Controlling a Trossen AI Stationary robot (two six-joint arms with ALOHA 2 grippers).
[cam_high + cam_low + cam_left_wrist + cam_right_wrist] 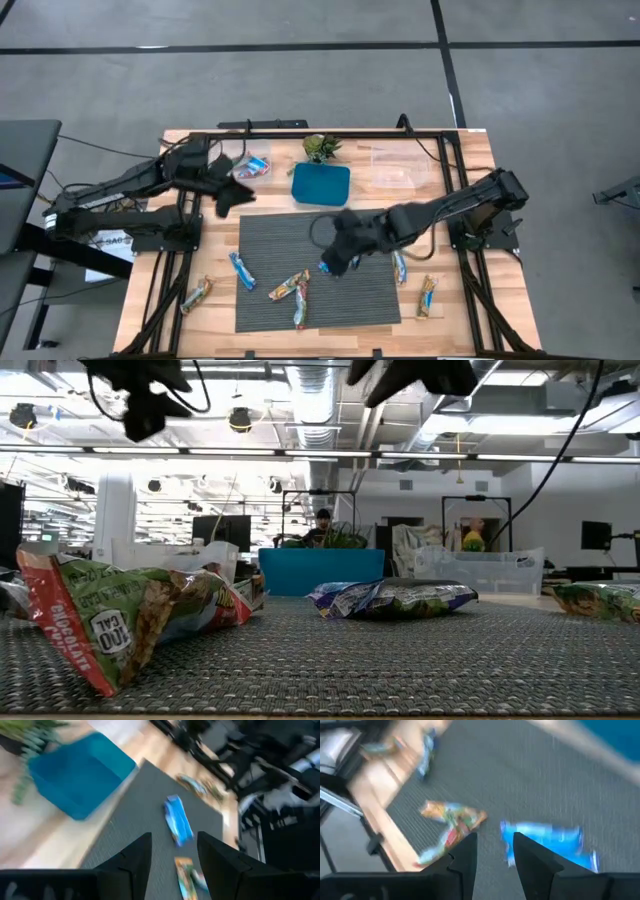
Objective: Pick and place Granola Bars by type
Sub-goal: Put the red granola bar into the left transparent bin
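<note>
Left gripper [237, 195] hovers upper left of frame, fingers apart, empty. Granola Bars [290, 288] scattered lower centre on grey mat [280, 245]. Right gripper [338, 262] centre, narrowly open above blue bar [545, 842]; best descend straight, straddle wrapper crosswise.

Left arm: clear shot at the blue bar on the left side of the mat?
Probably yes. The left gripper hangs partly open just beyond the mat, the blue bar lies alone, and the right gripper is well off to the side.
</note>
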